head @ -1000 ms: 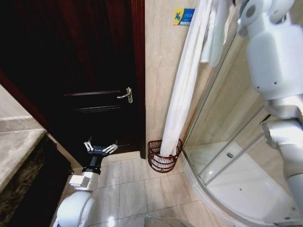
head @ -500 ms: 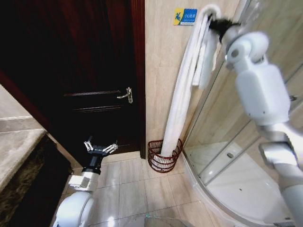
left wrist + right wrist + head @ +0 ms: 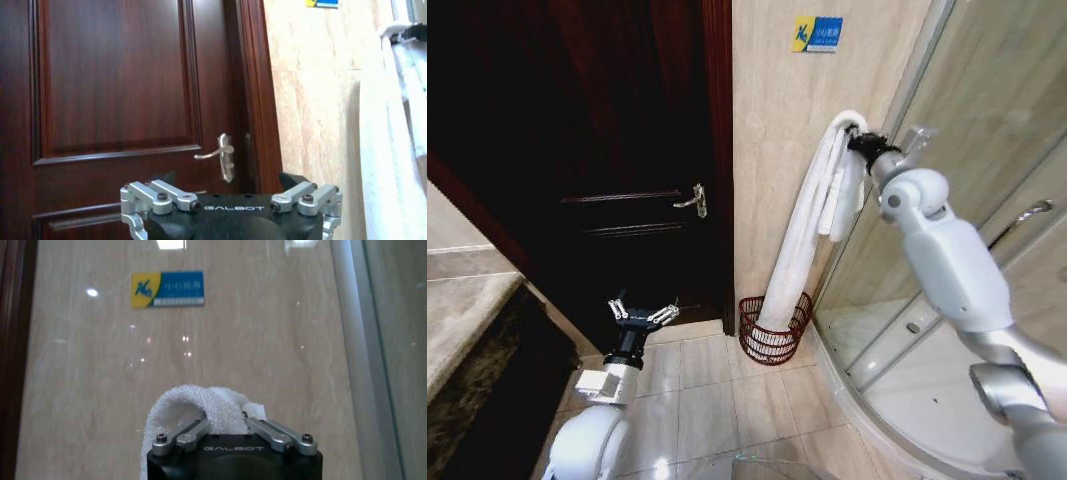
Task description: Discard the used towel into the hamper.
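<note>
Beige marble wall (image 3: pixel 777 150) fills the corner between the dark wooden door (image 3: pixel 577 150) and the glass shower enclosure (image 3: pixel 987 120). From my seat, the white towel (image 3: pixel 802 240) drapes down that wall, its lower end dropping into the hamper (image 3: pixel 772 330), which stands on the tiled floor at the wall's foot beside the door frame. My right gripper (image 3: pixel 859 140) is clamped on the towel's top fold, high against the wall. My left gripper (image 3: pixel 640 313) hangs low before the door, fingers spread, holding nothing.
</note>
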`<state>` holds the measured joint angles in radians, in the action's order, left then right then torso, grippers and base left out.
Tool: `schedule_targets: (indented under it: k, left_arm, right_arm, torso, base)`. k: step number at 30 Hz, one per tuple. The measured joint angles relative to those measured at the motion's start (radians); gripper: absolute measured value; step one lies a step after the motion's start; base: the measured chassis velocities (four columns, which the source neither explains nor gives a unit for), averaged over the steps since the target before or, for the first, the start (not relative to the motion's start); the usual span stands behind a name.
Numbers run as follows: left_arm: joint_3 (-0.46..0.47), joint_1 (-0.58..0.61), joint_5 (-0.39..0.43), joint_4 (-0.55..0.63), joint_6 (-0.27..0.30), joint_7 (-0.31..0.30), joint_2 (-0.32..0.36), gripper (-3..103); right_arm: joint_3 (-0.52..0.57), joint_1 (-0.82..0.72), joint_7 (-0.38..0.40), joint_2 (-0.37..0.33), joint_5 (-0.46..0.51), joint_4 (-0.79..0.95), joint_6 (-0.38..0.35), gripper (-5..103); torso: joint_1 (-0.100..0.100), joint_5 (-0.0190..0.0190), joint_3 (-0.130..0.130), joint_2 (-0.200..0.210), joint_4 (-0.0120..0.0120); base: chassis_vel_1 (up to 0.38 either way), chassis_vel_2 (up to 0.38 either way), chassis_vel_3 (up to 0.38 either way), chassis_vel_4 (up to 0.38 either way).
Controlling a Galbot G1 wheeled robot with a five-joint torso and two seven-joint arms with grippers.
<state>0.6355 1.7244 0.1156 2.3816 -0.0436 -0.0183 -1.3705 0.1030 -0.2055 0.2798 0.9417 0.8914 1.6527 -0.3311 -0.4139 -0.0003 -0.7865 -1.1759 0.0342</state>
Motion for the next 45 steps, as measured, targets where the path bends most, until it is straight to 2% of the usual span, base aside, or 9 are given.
schedule_targets:
  k: [5,12,23,35,45]
  left_arm:
    - [0.0,0.002,0.0,-0.002,-0.002,0.0,0.001,100]
    - [-0.005,0.002,-0.002,-0.007,-0.002,-0.002,0.005,100]
    - [-0.024,0.006,-0.013,-0.015,-0.01,-0.003,0.011,100]
    - [-0.027,0.011,-0.017,-0.013,-0.016,-0.003,0.014,100]
    - [-0.04,0.005,-0.021,-0.015,-0.017,-0.003,0.015,100]
  right_arm:
    - [0.025,-0.075,0.007,0.035,-0.025,0.019,0.028,7]
    - [0.07,-0.205,0.015,0.045,-0.039,0.069,0.037,7]
    - [0.198,-0.453,-0.087,0.058,-0.15,0.155,0.082,7]
    - [0.22,-0.535,-0.092,0.068,-0.177,0.226,0.094,7]
    - [0.261,-0.702,-0.09,0.075,-0.227,0.338,0.101,7]
  torso:
    - [0.014,0.0001,0.017,0.031,0.0001]
    - [0.03,0.0001,0.036,0.065,0.0001]
    - [0.059,0.0002,0.071,0.13,-0.0001]
    - [0.083,0.0002,0.101,0.184,0.0001]
    - [0.107,0.0002,0.129,0.237,0.0]
  base:
    - [0.0,0.0,0.0,0.0]
    - [0.0,0.0,0.0,0.0]
    - [0.0,0.0,0.0,0.0]
    - [0.0,0.0,0.0,0.0]
    - [-0.06,0.066,0.06,-0.075]
